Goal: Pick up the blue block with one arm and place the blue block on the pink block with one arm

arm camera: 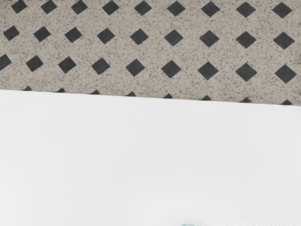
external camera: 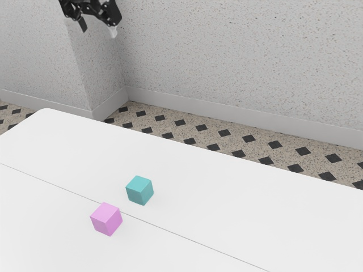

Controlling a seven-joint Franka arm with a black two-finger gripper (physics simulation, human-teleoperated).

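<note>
My gripper (external camera: 98,26) hung high above the white table (external camera: 255,209), at the exterior view's upper left. Nothing was held, and I couldn't tell if it was open or closed. The blue block (external camera: 139,190) sat on the table just beside the pink block (external camera: 106,219), not touching.

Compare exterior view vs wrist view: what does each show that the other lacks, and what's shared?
Exterior view's own: the gripper high at the upper left, the blue block beside the pink block, apart, and the wall. Wrist view's own: a teal sliver on the table, too small to identify. Shared: white table and diamond-patterned floor.
</note>
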